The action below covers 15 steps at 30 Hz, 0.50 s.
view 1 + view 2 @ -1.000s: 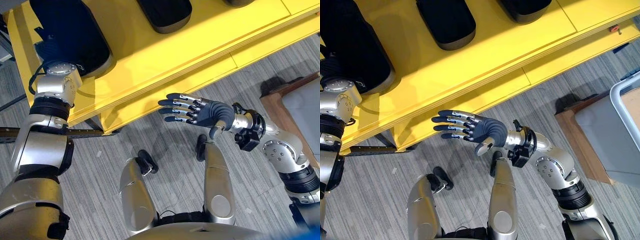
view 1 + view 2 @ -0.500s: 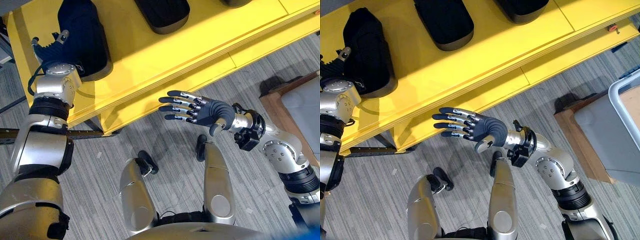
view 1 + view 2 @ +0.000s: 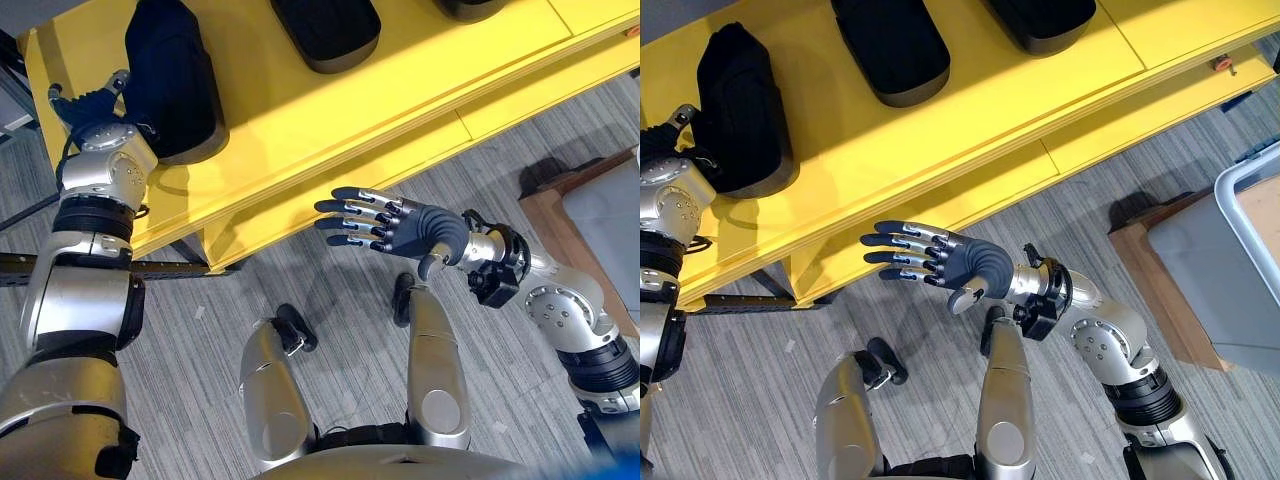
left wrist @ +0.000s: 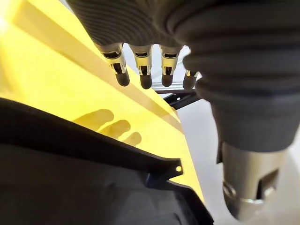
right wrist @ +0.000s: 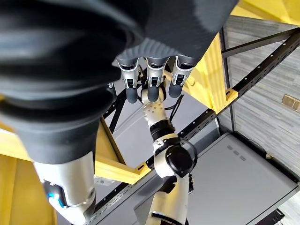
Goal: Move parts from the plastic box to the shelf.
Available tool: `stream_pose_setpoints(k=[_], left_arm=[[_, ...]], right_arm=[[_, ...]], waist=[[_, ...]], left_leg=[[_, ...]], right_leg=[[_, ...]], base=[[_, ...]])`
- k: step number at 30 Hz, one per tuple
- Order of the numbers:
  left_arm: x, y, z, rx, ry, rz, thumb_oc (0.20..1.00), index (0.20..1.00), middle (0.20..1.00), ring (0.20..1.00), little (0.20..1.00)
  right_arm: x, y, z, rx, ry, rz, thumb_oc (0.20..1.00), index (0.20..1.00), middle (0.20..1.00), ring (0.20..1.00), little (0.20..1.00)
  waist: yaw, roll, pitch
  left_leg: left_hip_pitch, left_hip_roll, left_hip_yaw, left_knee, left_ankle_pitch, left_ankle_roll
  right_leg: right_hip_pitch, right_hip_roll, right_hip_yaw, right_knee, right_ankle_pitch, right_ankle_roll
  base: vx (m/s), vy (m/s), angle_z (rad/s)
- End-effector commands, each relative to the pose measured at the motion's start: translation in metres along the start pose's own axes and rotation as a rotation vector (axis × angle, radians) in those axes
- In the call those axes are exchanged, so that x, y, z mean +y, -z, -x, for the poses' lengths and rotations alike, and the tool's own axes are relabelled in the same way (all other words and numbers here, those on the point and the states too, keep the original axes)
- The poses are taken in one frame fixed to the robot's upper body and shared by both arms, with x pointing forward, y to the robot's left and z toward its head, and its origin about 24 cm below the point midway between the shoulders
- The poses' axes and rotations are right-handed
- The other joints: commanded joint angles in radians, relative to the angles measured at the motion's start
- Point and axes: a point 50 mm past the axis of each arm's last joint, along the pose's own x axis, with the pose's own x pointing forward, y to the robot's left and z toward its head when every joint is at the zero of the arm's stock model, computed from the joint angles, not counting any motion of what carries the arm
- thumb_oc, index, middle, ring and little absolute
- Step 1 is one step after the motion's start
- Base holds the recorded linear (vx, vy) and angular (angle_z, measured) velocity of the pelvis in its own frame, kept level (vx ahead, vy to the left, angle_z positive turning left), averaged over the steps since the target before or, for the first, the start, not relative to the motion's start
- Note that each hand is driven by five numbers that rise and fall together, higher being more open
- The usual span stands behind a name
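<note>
Parts first: your left hand (image 3: 88, 103) sits at the shelf's (image 3: 300, 110) left end, fingers relaxed, empty, just beside the leftmost black part (image 3: 172, 75). Two more black parts (image 3: 890, 42) lie farther right. Your right hand (image 3: 930, 257) hovers below the shelf edge, fingers straight, empty. Grey box (image 3: 1250, 260) far right.

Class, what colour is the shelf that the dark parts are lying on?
The shelf is bright yellow, shown best in the right eye view.

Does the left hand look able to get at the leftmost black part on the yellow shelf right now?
Probably yes: the left hand is open beside the leftmost black part on the yellow shelf, with nothing between them.
</note>
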Motion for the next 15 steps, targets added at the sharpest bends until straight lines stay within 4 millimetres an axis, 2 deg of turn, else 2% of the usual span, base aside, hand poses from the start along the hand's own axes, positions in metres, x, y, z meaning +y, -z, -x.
stream_pose_setpoints(k=[1,3,4,5,9,15], left_arm=[[0.012,-0.006,0.002,-0.118,-0.047,0.108,1.0,1.0,1.0,1.0,1.0],[0.011,-0.001,0.005,-0.125,-0.035,0.139,1.0,1.0,1.0,1.0,1.0],[0.01,0.005,0.007,-0.111,-0.016,0.16,1.0,1.0,1.0,1.0,1.0],[0.008,0.019,0.012,-0.098,0.026,0.176,1.0,1.0,1.0,1.0,1.0],[0.003,0.039,0.022,-0.08,0.104,0.177,1.0,1.0,1.0,1.0,1.0],[-0.027,0.085,0.059,-0.051,0.338,0.069,1.0,1.0,1.0,1.0,1.0]], right_arm=[[0.015,-0.007,-0.007,-0.139,-0.071,0.019,1.0,1.0,1.0,1.0,1.0],[0.015,-0.006,-0.007,-0.153,-0.068,0.031,1.0,1.0,1.0,1.0,1.0],[0.016,-0.006,-0.007,-0.163,-0.064,0.041,1.0,1.0,1.0,1.0,1.0],[0.018,-0.008,-0.008,-0.192,-0.053,0.059,1.0,1.0,1.0,1.0,1.0],[0.019,-0.013,-0.01,-0.248,-0.026,0.091,1.0,1.0,1.0,1.0,1.0],[0.022,-0.049,-0.014,-0.532,0.021,0.182,1.0,1.0,1.0,1.0,1.0]], waist=[[0.009,-0.021,-0.052],[0.017,-0.022,-0.054],[0.023,-0.023,-0.055],[0.032,-0.024,-0.057],[0.044,-0.025,-0.059],[0.07,-0.027,-0.072]], left_leg=[[0.053,-0.058,0.026,-0.062,0.013,-0.02],[0.056,-0.061,0.022,-0.069,0.016,-0.02],[0.059,-0.063,0.02,-0.072,0.017,-0.019],[0.065,-0.067,0.015,-0.081,0.018,-0.018],[0.074,-0.071,0.01,-0.091,0.02,-0.013],[0.09,-0.077,0.0,-0.099,0.01,0.005]], right_leg=[[0.071,0.011,-0.013,-0.038,-0.001,0.051],[0.076,0.009,-0.016,-0.041,-0.002,0.052],[0.081,0.007,-0.02,-0.044,-0.002,0.052],[0.09,0.005,-0.025,-0.05,-0.002,0.054],[0.103,0.003,-0.033,-0.056,-0.004,0.054],[0.135,-0.012,-0.052,-0.06,-0.014,0.051]], base=[[0.0,-0.039,0.05],[0.0,-0.037,0.05],[0.0,-0.063,0.02],[0.0,-0.063,0.0],[0.0,-0.034,0.04],[0.01,-0.03,0.11]])
